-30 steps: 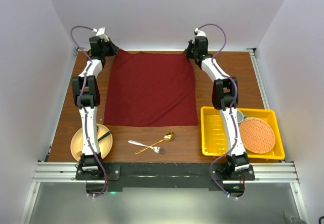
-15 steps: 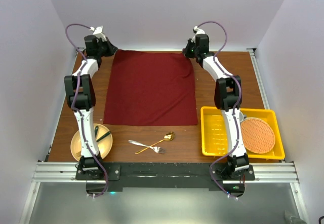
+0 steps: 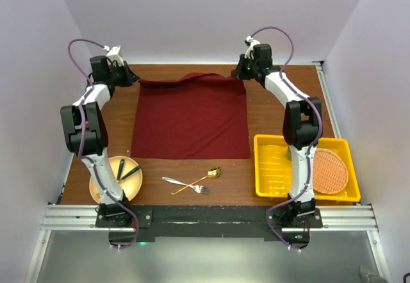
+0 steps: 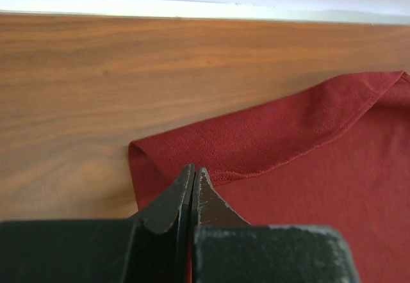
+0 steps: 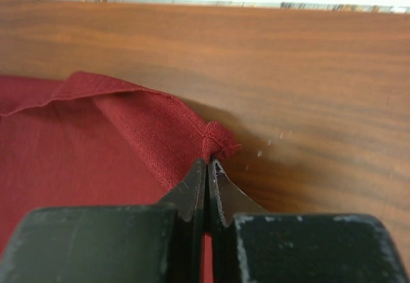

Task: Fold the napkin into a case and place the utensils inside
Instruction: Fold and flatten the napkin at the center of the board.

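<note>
As I look down from the top camera, napkin [image 3: 192,120]: a big dark red cloth. It lies mostly flat in the middle of my brown table [image 3: 266,116]. Its far edge is pulled up into a small hump.
Left gripper [image 3: 133,79]: it is at the far left corner of the napkin. In my left wrist camera the two fingers are squeezed together on the cloth's hem. That corner is folded back over the rest of the cloth.
Right gripper [image 3: 241,73]: it is at the far right corner. In my right wrist camera the fingers are pinched tight on the cloth. A little bunch of red pokes out just past the tips.
Fork [image 3: 182,183]: silver. It lies on the bare table near me, a little way from the napkin's near edge.
Spoon [image 3: 204,177]: gold. It lies crossed over the fork and touches it.
Plate [image 3: 96,180]: tan and round, at the near left. Green-handled cutlery [image 3: 132,171] lies on it.
Left arm [image 3: 80,129]: it goes over the plate and hides part of it.
Yellow tray [image 3: 272,171]: at the near right, beside the napkin but not touching it.
Orange mat [image 3: 327,171]: round and woven. It sits in the right part of the tray.
Right arm [image 3: 301,126]: it goes over the tray and covers a strip of it.
</note>
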You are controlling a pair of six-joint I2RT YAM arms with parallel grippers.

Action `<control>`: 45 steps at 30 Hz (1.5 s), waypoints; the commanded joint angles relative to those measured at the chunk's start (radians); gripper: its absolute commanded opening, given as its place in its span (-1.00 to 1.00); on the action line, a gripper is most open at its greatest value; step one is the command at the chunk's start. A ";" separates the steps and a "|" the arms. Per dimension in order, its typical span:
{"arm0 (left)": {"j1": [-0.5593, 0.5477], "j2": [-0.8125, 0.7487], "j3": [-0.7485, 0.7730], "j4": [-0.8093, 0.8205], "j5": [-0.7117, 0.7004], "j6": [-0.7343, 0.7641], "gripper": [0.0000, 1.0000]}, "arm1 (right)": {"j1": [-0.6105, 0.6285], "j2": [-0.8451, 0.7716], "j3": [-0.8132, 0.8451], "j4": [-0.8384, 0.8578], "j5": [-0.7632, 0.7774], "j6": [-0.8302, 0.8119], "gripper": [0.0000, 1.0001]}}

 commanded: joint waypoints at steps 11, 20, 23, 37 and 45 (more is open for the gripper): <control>0.084 -0.415 -0.352 -0.278 0.084 0.313 -1.00 | 0.003 -0.322 -0.318 -0.202 -0.184 -0.228 -1.00; 0.090 -0.585 -0.583 -0.371 0.040 0.466 -1.00 | 0.002 -0.400 -0.496 -0.331 -0.256 -0.404 -1.00; 0.090 -0.613 -0.637 -0.378 0.017 0.505 -1.00 | 0.002 -0.404 -0.528 -0.394 -0.304 -0.463 -1.00; 0.119 -0.513 -0.474 -0.741 0.176 0.922 -0.49 | 0.000 -0.385 -0.381 -0.687 -0.302 -0.717 0.37; 0.064 -0.429 -0.381 -0.787 0.152 0.992 -0.06 | 0.002 -0.237 -0.217 -0.692 -0.218 -0.691 0.39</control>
